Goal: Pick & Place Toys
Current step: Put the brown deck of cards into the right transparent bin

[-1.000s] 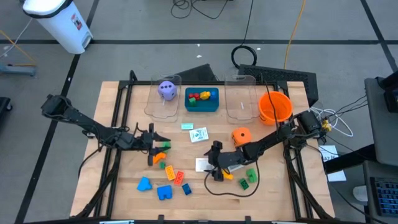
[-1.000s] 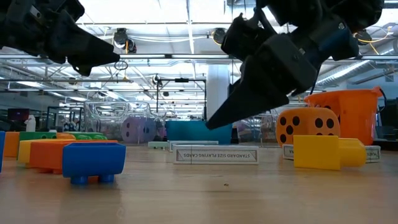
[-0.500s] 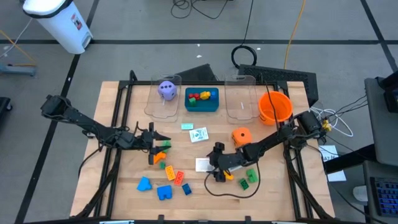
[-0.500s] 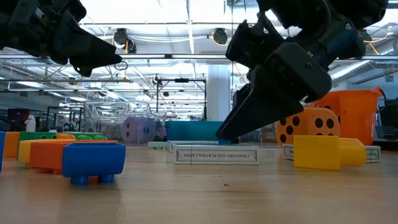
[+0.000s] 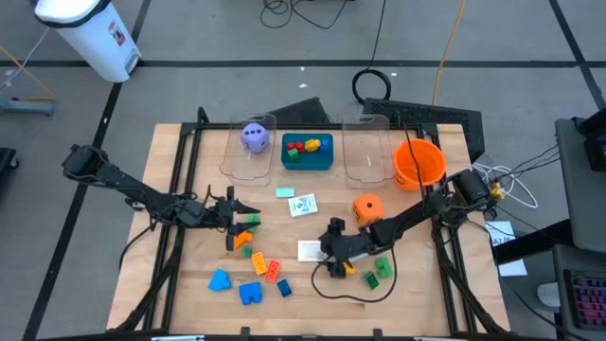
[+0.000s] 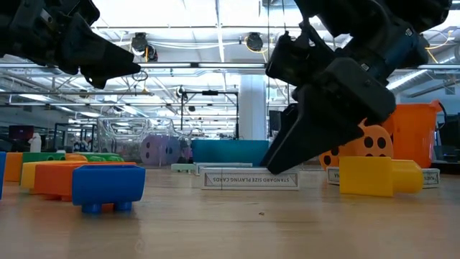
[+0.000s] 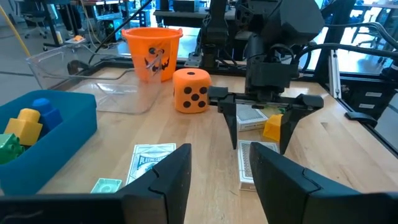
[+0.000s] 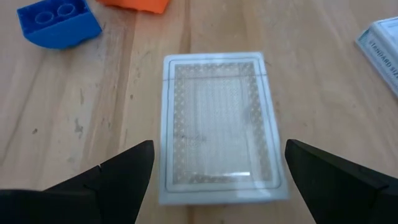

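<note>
Flat glossy card deck (image 8: 216, 127), straddled by spread right gripper (image 8: 217, 177)

A pale card box (image 8: 217, 127) with a fine latticed back pattern lies on light wood, near a blue studded brick (image 8: 58, 25), an orange die with black dots (image 7: 191, 91), and an orange bowl bearing a dark face print (image 7: 151, 53).

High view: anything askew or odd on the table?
Nothing damaged or spilled. Bricks and cards lie scattered loose, as expected mid-sort. The right claw is open, straddling a card deck; the left claw hovers open above an orange brick.
</note>
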Action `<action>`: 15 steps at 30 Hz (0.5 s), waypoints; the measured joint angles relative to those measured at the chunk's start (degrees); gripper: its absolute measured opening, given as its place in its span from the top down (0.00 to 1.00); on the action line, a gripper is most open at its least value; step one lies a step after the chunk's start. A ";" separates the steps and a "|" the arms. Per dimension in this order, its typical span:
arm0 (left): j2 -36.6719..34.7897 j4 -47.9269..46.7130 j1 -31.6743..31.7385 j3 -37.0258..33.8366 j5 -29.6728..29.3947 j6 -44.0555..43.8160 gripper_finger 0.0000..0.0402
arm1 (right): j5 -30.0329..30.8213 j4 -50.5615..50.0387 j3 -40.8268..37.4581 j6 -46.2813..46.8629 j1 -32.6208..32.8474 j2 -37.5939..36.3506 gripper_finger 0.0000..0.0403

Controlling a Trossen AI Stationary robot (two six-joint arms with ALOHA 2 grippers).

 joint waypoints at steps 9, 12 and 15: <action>0.00 0.00 0.00 0.00 0.02 0.07 0.58 | 0.19 -1.59 0.00 0.54 -0.02 0.00 0.11; 0.00 0.00 0.00 0.00 0.02 0.06 0.58 | 0.22 -1.56 0.00 -0.24 -0.02 0.00 0.12; 0.00 0.00 0.00 0.00 0.02 0.04 0.58 | 0.22 -1.72 0.00 -0.35 -0.02 0.00 0.14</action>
